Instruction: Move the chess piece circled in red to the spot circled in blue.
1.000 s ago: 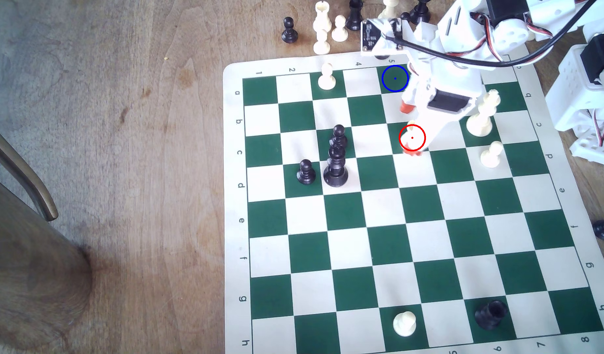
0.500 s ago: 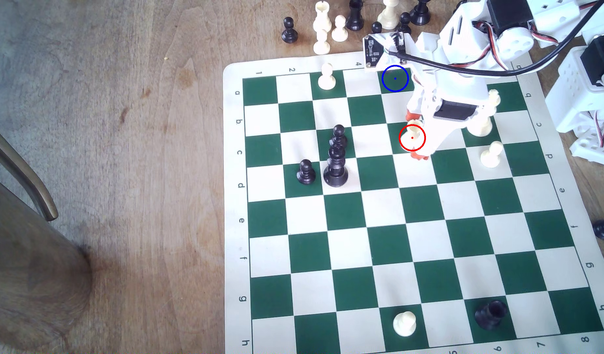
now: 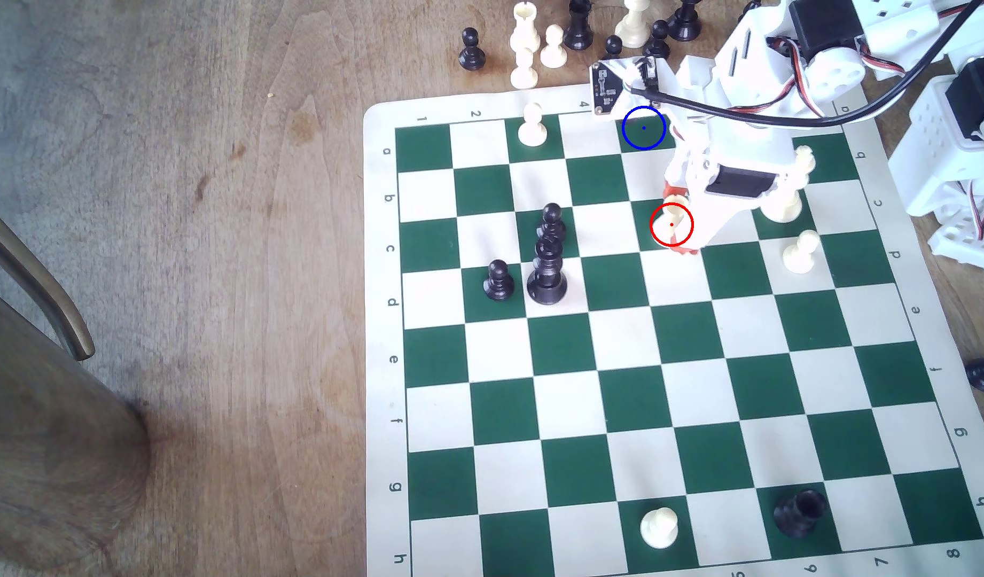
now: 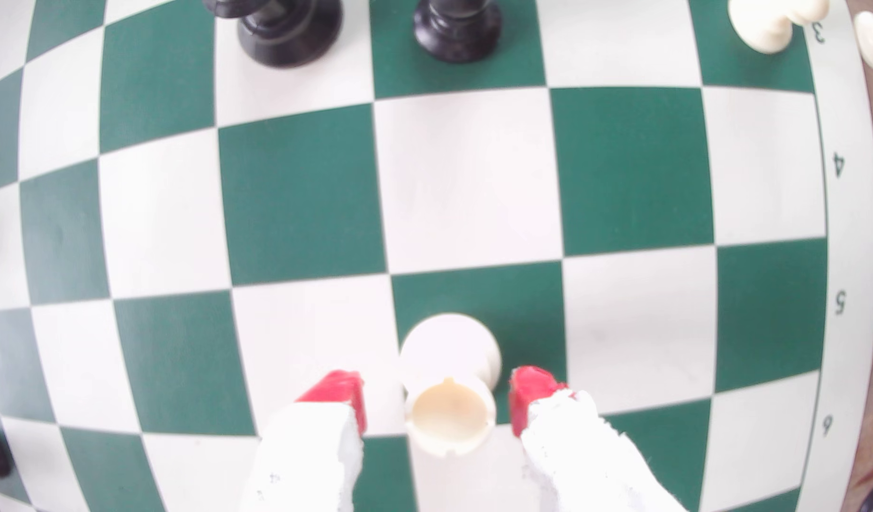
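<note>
Looking down from the wrist view, the end effector (image 4: 437, 399) has its two red-tipped fingers (image 4: 343, 394) spread on either side of the chess piece (image 4: 449, 389), with a sliver of gap on both sides, so it's straddling the piece rather than pinching it. The notched flat top of the piece sits right between the tips and its round base rests on a dark green square.

In the exterior view the same chess piece (image 3: 674, 213) is mostly covered by the white arm and sits under the red ring, on the green square in row c, column 5. One red tip pokes out just above the ring and the other just below it.

The spot (image 3: 643, 128), the green square with the blue ring and dot, is two rows up toward the far edge of the chessboard (image 3: 673, 344), same column, and nothing stands on it. The arm's little circuit board hangs right beside it.

Other stuff nearby: a tall cream piece (image 3: 784, 188) partly behind the arm to the exterior view's right, a cream pawn (image 3: 800, 252) below that, and a stack-looking pair of black pieces (image 3: 548, 261) well off to the exterior view's left. A bunch of captured pieces stand on the wooden tabletop (image 3: 201, 222) past the board's far edge.
</note>
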Controlling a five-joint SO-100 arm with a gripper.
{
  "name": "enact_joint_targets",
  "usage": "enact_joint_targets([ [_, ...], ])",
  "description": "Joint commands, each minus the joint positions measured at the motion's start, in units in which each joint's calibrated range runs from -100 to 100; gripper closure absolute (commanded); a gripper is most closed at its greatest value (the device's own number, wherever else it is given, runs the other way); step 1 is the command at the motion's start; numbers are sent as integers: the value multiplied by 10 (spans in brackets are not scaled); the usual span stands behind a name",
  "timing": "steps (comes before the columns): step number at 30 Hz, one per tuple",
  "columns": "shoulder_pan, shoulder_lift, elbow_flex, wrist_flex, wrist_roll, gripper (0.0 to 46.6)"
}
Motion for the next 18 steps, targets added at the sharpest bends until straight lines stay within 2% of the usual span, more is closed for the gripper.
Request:
enact_joint_targets([
  [1, -2, -2, -7, -4, -5, 329],
  [10, -4, -3, -8, -8, -7, 356],
  [18, -7, -4, -7, -12, -11, 362],
])
